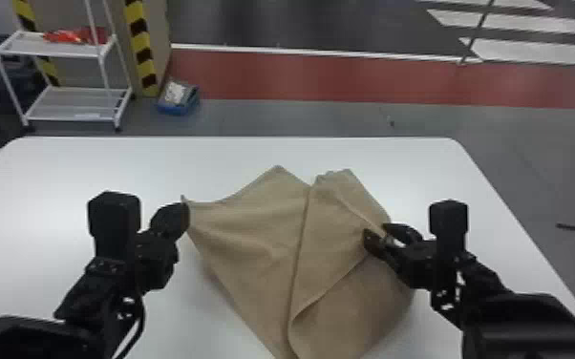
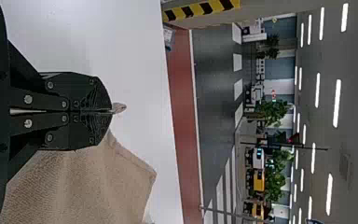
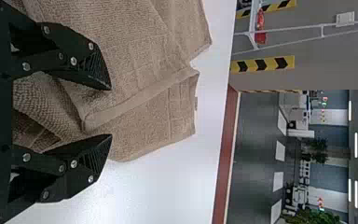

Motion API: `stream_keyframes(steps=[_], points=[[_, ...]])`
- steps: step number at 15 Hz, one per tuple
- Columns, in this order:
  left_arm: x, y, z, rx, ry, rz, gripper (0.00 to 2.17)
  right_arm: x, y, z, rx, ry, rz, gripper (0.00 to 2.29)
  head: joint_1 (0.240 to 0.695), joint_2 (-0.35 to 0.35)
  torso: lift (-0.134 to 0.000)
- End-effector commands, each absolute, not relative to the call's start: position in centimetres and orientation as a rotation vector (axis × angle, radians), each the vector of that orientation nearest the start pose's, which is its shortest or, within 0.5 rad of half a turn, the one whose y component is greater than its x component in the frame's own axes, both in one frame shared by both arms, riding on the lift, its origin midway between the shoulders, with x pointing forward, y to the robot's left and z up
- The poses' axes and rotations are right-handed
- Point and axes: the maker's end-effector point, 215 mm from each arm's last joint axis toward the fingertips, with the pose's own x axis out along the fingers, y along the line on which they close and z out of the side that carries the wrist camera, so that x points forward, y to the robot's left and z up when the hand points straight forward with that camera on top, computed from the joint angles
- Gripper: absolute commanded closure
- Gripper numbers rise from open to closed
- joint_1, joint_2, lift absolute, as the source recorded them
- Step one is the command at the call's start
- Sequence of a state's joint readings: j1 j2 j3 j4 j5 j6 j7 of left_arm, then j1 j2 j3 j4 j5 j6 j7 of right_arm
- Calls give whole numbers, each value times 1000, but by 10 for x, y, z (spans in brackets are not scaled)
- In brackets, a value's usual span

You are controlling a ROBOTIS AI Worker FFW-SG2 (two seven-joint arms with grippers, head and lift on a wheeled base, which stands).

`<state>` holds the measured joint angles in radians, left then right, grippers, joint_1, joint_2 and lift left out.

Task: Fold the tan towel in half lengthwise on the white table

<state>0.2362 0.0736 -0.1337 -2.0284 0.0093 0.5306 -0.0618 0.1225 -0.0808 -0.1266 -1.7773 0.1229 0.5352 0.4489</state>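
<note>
- On the white table [image 1: 86, 162], between the two grippers, sits the tan towel [image 1: 248, 234]: spread but rumpled, partly layered on its right side.
- Left gripper [image 1: 185, 216]: fingers pressed together, pinching the far-left corner [image 2: 119, 108]; just the tip pokes out past them. Cloth rises to it and slopes away to the robot's right.
- Right gripper [image 3: 111, 112]: fingers well apart, no grip made. A loose fold [image 3: 87, 122] lies in line with the gap, near the fingertips; can't tell if either finger touches it.
- Key relation: right gripper is over the right-hand part, so the loose fold is right at it, and the far-right end [image 1: 346, 177] is ahead and slightly toward the robot's left. Right arm is clearly the nearer one for both; left has the opposite side.
- Long axis: overlap line [image 1: 299, 253] runs far to near, leaning a bit left at the near end. I'd guess long axis follows it, but bunching hides the true outline, so not certain.
- Next, my read: right needs a clean edge in its gap before closing, then both sides brought parallel to that line. Fold looks part-way at best.
- Risk: closing where it is could catch two layers, or drag the flap skewed. Left's pinch is shallow, so a hard pull may slip the corner.
</note>
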Motion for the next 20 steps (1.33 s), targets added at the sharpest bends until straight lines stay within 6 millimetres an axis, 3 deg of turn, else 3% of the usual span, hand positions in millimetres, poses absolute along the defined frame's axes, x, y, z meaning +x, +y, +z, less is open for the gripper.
stream_keyframes(steps=[1,2,9,11,13,15,16,18,20], points=[[505,151,-382,44,316,-208,1625,519,-250,-456,-67,484,286,1129,695,-111,-123],[505,150,-382,44,316,-210,1625,520,-248,-453,-68,480,289,1308,695,-111,-123],[502,158,-382,40,319,-197,1625,526,-243,-420,-85,407,299,1328,695,-100,-123],[501,178,-368,30,296,-162,1625,534,-280,-403,-84,379,234,1328,695,-95,-123],[498,221,-346,9,260,-93,1629,550,-339,-367,-110,327,137,1328,695,-103,-123],[492,272,-332,-21,237,-15,1632,553,-398,-346,-136,318,53,1328,695,-116,-123],[488,294,-320,-27,217,19,1632,550,-416,-344,-142,332,36,1328,695,-122,-123],[475,316,-301,-32,183,60,1632,538,-422,-350,-142,358,63,1328,695,-129,-123],[459,327,-276,-14,135,101,1632,525,-413,-355,-154,375,110,1328,695,-113,-123]])
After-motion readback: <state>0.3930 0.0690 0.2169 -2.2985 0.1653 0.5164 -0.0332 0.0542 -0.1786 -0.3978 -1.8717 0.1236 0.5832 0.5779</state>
